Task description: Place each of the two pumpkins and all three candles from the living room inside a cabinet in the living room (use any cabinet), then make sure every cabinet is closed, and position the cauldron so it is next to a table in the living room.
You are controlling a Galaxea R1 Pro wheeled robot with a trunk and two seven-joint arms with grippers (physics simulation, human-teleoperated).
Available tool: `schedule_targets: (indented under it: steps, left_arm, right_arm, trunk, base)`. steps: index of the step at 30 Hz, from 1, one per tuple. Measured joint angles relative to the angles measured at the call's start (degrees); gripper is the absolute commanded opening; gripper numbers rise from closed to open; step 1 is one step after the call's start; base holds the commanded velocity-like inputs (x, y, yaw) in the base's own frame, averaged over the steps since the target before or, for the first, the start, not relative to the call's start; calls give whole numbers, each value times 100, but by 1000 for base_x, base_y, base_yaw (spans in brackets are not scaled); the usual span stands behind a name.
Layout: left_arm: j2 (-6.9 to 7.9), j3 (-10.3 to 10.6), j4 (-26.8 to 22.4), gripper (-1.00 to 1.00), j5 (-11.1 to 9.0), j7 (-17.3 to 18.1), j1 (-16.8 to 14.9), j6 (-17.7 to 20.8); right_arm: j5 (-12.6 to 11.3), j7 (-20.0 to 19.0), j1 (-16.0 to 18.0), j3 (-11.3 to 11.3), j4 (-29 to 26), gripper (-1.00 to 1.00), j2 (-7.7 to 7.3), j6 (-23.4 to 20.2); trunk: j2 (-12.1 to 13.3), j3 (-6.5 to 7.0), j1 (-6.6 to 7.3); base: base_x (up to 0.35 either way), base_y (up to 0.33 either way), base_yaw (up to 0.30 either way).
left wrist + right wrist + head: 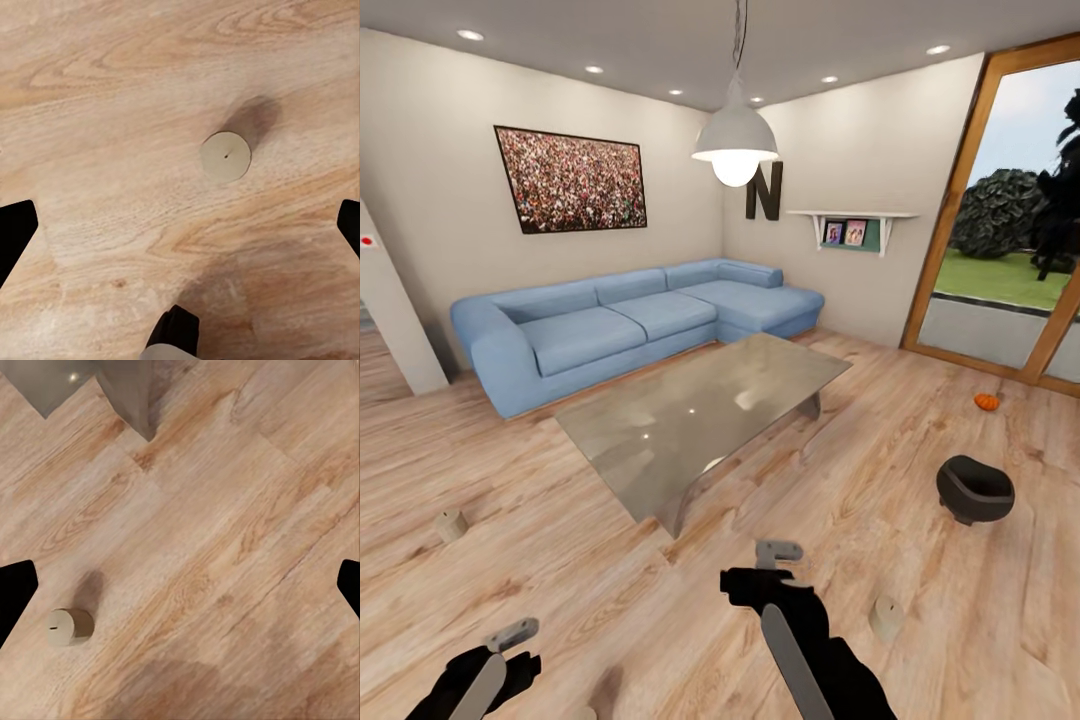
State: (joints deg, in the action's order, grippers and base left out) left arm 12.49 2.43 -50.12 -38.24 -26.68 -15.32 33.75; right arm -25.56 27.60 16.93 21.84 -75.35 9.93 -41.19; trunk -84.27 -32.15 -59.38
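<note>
The black cauldron (pixel 974 488) stands on the wood floor right of the glass table (pixel 700 420). Beyond it, near the window, lies an orange pumpkin (pixel 986 401). One candle (pixel 451 524) stands on the floor at the left and another candle (pixel 886 617) just right of my right arm. My left gripper (pixel 510 638) is open low at the left; its wrist view looks straight down on a candle (pixel 225 155) between and beyond the black fingertips (pixel 15 232). My right gripper (pixel 777 556) is open, with a candle (pixel 70 626) off to one side of it. The cabinet is out of view.
A blue corner sofa (pixel 630 320) lines the back wall behind the table. The table's leg (pixel 127 390) shows in the right wrist view. A large glass door (pixel 1010 250) fills the right wall. A doorway opens at the far left.
</note>
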Motion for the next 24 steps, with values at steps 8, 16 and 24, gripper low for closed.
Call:
schedule_targets:
  steps: [8,16,24]
  left_arm:
    - [-21,17,45,100,-1,5,-1,-161]
    - [-27,26,46,100,-2,5,1,-167]
    - [-37,62,75,100,-8,46,2,-170]
  right_arm:
    - [-3,0,-31,56,-231,100,0,-242]
    - [-1,0,-32,57,-227,100,0,-249]
    - [-10,-4,-32,57,-226,100,0,-241]
  trunk:
    - [-321,-131,-176]
    - [-642,-255,-351]
    - [-963,-396,-527]
  base:
    - [0,0,161]
    - [0,0,257]
    - [0,0,43]
